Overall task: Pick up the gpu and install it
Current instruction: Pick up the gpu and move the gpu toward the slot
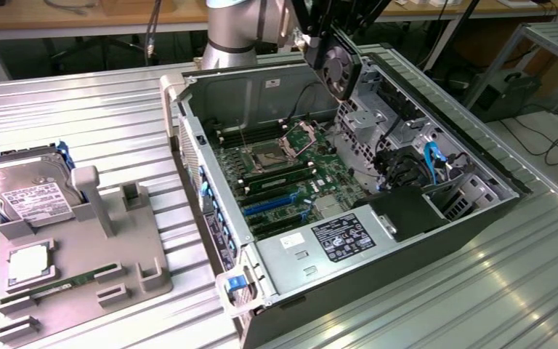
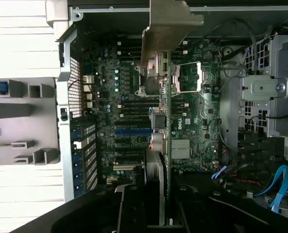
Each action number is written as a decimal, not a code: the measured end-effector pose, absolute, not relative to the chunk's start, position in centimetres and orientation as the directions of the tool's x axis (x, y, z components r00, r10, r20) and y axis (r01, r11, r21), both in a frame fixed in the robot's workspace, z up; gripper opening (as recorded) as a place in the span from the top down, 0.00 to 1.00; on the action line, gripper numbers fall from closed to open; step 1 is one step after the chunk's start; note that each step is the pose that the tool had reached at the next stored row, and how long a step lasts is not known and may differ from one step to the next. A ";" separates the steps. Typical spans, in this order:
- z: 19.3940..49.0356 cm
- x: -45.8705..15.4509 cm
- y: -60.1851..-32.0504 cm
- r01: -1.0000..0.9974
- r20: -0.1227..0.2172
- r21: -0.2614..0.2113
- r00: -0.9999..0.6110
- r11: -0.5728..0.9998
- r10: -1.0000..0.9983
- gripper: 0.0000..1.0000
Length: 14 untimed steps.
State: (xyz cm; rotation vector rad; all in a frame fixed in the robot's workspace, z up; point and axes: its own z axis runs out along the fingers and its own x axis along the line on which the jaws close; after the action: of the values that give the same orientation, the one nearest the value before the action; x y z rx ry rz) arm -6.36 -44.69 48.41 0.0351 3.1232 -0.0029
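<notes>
My gripper [image 1: 324, 38] hangs over the far end of the open computer case [image 1: 189, 138] and is shut on the gpu [image 1: 340, 69]. The card is held upright above the case, its black fan face turned toward the exterior camera. In the wrist view the gpu [image 2: 167, 121] is seen edge-on between my fingers [image 2: 130, 208], with its pale metal bracket [image 2: 165, 29] at the far end. Under it lies the green motherboard [image 2: 129, 97] with a blue expansion slot [image 2: 131, 131]. The card is clear of the board and touches nothing else.
A grey fixture tray [image 1: 75, 269] lies at the exterior view's left, holding a silver hard drive [image 1: 32, 193], a processor [image 1: 29, 263] and a green memory stick [image 1: 61, 283]. Inside the case are the power supply [image 1: 342, 236], drive cages [image 1: 395, 109] and blue cables [image 1: 434, 160].
</notes>
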 end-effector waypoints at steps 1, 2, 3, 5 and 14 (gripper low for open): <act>48.4 -6.2 -44.7 0.022 -0.018 -0.002 -1.000 1.000 0.022 0.72; 48.4 -6.0 -44.7 0.022 -0.018 -0.002 -1.000 1.000 0.022 0.72; 48.4 -5.9 -44.7 0.022 -0.018 -0.002 -1.000 1.000 0.022 0.72; 48.4 -5.9 -44.7 0.022 -0.018 -0.002 -1.000 1.000 0.022 0.72; 48.4 -5.8 -44.7 0.022 -0.018 -0.002 -1.000 1.000 0.022 0.72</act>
State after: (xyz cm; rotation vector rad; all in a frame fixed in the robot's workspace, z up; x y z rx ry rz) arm -5.84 -44.69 48.37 0.0350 3.1232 -0.0029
